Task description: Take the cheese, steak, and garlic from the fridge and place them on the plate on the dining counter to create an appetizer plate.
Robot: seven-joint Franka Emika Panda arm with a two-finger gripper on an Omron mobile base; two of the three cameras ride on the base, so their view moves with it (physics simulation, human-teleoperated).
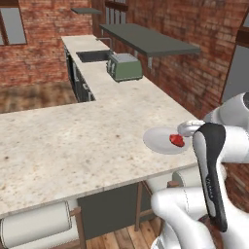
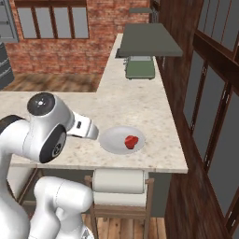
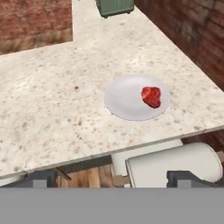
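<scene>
I see the steak [image 3: 151,96] lying on the plate [image 3: 124,98] near the counter [image 3: 52,109] edge; my gripper [image 3: 111,177] is spread and empty, pulled back. Next I'd turn fridgeward for cheese or garlic, swinging clear of the plate

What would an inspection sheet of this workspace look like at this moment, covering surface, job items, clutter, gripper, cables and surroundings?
Surface: dining counter, beige speckled stone, L-shaped, running back along the brick wall.
Job's things: plate lies flat near the counter's front edge; steak rests on it, toward one side. Cheese and garlic: nothing seen.
Clutter: green toaster farther back on the counter; sink behind it.
Gripper: gripper held off the counter's front edge, fingertips wide apart, nothing between them.
Cables: nothing seen.
Surroundings: dark grey shelf above the toaster, white-cushioned stools under the counter edge, wooden floor.
</scene>
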